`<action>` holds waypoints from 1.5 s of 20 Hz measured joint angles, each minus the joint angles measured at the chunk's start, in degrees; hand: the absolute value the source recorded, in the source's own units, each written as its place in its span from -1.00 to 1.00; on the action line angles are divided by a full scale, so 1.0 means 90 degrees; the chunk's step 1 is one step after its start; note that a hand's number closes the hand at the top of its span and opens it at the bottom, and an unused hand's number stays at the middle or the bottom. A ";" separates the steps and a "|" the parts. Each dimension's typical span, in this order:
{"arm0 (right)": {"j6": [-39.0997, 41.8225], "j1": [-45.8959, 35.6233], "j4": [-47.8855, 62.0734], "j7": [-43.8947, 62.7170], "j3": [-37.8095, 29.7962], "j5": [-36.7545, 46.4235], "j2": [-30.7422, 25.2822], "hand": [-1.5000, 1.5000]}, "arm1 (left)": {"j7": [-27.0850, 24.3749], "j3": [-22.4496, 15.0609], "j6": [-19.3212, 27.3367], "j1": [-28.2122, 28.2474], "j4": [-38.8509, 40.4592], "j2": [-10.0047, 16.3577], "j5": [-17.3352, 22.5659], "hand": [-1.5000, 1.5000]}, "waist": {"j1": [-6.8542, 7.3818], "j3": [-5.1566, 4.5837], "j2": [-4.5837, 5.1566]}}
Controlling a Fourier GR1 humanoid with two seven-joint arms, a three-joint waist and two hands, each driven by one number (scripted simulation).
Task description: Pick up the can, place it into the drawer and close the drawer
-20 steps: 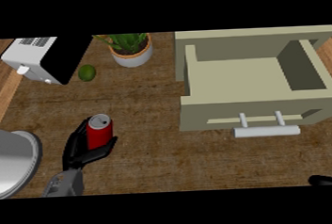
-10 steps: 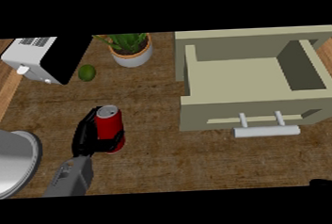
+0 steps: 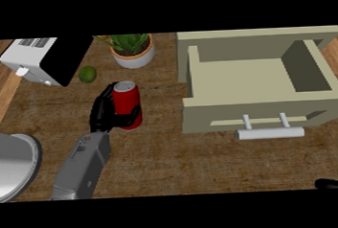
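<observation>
Now that the left hand point(image 3: 103, 118), fingers curled round the red can point(image 3: 128, 99), has carried it nearer the open drawer point(image 3: 256, 111), placing it inside comes next.

My left hand point(image 3: 106, 114) covers the left side of the can point(image 3: 129, 99). My right hand point(image 3: 333, 183) is mostly cut off at the lower right edge, only a sliver showing.

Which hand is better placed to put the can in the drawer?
Left. The left hand is curled round the can; the right hand barely shows at the lower right edge, away from it.
</observation>
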 measured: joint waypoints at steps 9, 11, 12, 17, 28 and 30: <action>-0.0042 -0.0051 -0.0125 0.0230 -0.0214 -0.0128 -0.0113 -1.00 | 0.1612 -0.0784 0.0572 -0.0504 -0.1595 -0.0179 -0.0044 1.00 | 0.0056 0.0005 -0.0035; -0.0072 -0.0147 -0.0038 0.0195 -0.0139 -0.0006 -0.0108 -1.00 | 0.2021 -0.0995 0.0729 -0.0681 -0.1887 -0.0194 0.0056 1.00 | 0.0054 0.0003 -0.0031; -0.0091 -0.0193 -0.0031 0.0245 -0.0141 0.0016 -0.0133 -1.00 | 0.2201 -0.1119 0.0837 -0.0770 -0.2019 -0.0199 0.0152 1.00 | 0.0047 0.0004 -0.0029; -0.0093 -0.0276 -0.0021 0.0309 -0.0160 -0.0040 -0.0171 -1.00 | 0.3282 -0.1552 0.1355 -0.1364 -0.2743 -0.0211 0.0391 1.00 | 0.0031 0.0003 -0.0029; -0.0119 -0.0224 -0.0239 0.0447 -0.0104 -0.0005 -0.0135 -1.00 | 0.4626 -0.1761 0.2128 -0.3265 -0.2469 -0.0210 0.0300 1.00 | -0.0041 0.0004 -0.0005; -0.0191 -0.0262 -0.0275 0.0501 0.0022 0.0109 -0.0059 -1.00 | 0.4803 -0.1788 0.2267 -0.3662 -0.2285 -0.0212 0.0358 1.00 | -0.0056 0.0004 0.0001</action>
